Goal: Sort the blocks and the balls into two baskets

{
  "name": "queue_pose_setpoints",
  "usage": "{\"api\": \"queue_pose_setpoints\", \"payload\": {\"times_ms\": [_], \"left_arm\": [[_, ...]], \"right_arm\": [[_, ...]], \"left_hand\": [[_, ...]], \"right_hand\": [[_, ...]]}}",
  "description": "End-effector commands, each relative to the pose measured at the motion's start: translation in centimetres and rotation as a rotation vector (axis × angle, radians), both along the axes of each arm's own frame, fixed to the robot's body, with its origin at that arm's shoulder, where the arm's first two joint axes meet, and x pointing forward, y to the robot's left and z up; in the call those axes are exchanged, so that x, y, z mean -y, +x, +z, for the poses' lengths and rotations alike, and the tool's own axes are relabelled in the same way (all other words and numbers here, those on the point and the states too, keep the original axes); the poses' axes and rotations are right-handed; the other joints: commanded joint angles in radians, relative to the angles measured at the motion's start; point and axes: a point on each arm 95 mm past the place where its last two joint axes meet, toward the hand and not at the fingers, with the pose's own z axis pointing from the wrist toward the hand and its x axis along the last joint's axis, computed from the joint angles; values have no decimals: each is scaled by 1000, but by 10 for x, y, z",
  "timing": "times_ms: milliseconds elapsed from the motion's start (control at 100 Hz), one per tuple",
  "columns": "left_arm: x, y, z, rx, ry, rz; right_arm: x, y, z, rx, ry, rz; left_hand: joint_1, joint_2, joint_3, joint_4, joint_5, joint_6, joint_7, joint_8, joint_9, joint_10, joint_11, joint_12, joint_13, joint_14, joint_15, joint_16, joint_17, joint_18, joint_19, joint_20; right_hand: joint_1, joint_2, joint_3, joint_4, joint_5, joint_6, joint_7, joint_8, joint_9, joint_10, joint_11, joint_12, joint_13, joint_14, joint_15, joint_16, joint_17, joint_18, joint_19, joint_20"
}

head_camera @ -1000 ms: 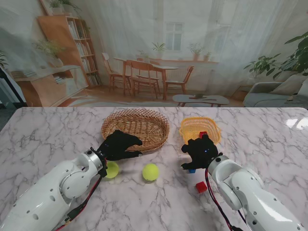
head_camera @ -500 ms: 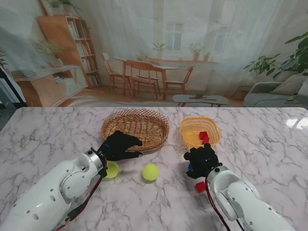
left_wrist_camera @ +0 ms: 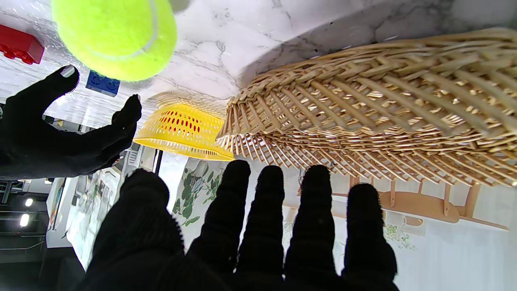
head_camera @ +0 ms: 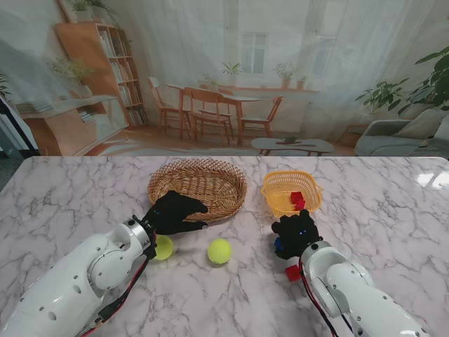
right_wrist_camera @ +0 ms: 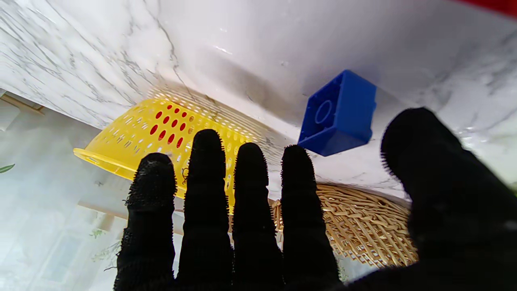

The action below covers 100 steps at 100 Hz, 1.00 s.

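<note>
No readable text, labels, brand marks or numbers anywhere: none on the wicker basket [head_camera: 198, 186], yellow basket [head_camera: 291, 190], blocks, balls or bench [head_camera: 84, 196].

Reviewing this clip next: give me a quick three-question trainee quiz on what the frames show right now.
1. True or false: the right hand is holding the blue block.
2. Multiple choice: red blocks already lie in which container? A) the wicker basket B) the yellow basket C) neither
3. Short answer: how many tennis balls lie on the table, and which hand is nearer to them?

Key
1. False. In the right wrist view the fingers are spread, and the block sits on the marble apart from them.
2. B.
3. Two: one ball beside the left hand, the other ball further right. The left hand is nearer.
</note>
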Motion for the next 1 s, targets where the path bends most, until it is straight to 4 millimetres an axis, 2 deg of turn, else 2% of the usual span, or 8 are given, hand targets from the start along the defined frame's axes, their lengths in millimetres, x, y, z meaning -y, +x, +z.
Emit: {"api": "queue_pose_setpoints", "payload": {"times_ms": [0,220,460,570,640,690,790,990], "left_arm": [[1,0,-2,-12,9,-2],[1,0,-2,-12,10,-2],[1,1,-2,-14,10,-1],[0,1,-2,-12,10,1],[0,1,-2,-10,9,3],[0,2,-2,-10,8,3],[0,2,-2,-10,8,3],[0,2,-3,-10,8,2]], "right_arm": [[4,2,-3,-4,-12,-15],[8,5,-11,-24,-23,-38],[8,5,-16,-25,-20,-49],[8,5,-18,-20,-12,-46],[7,6,-19,-15,-3,-42],[7,6,-19,-14,-1,-39],[6,6,-20,-17,0,-37],[4,5,-21,-17,5,-34]], "left_hand": [[14,28,-6,19,25,-21,12,10,30,-11,6,12,8,-4,10,6,-6,17,-20,10],[14,27,-6,19,26,-21,13,10,30,-11,6,13,8,-4,11,6,-6,17,-19,11],[16,28,-6,19,26,-21,12,10,31,-11,6,13,9,-4,11,6,-7,18,-20,10],[15,28,-7,19,26,-20,13,10,31,-10,6,13,9,-5,11,6,-7,18,-20,10],[16,28,-6,19,26,-21,13,10,31,-11,6,13,8,-3,11,6,-7,18,-21,10],[16,28,-6,19,24,-21,11,10,30,-11,6,13,8,-4,11,6,-7,17,-21,10],[15,28,-6,19,18,-21,8,8,30,-11,6,13,7,-4,10,6,-6,17,-21,10],[15,27,-6,20,20,-20,8,8,30,-12,6,13,7,-3,10,6,-6,17,-21,10]], "right_hand": [[32,-37,27,-20,-13,22,23,-15,19,-2,35,8,25,-7,70,14,3,31,13,12],[39,-43,38,-21,20,12,60,2,25,-5,44,11,29,-10,80,18,6,32,15,10],[58,-55,77,-24,76,-20,163,68,56,-12,57,20,56,-16,96,24,21,36,21,6],[55,-57,91,-28,104,-60,206,96,71,-18,62,25,68,-19,103,28,27,36,24,5],[55,-62,92,-31,118,-118,222,105,82,-20,63,27,74,-19,108,31,30,35,26,4],[67,-71,77,-72,122,-156,261,73,88,-19,55,33,76,-19,108,34,31,35,28,2],[92,-83,52,-112,122,-215,328,30,94,-19,49,37,78,-19,108,36,31,35,28,1],[106,-88,32,-130,119,-295,439,-19,104,-21,45,43,80,-19,115,41,29,34,28,0]]}}
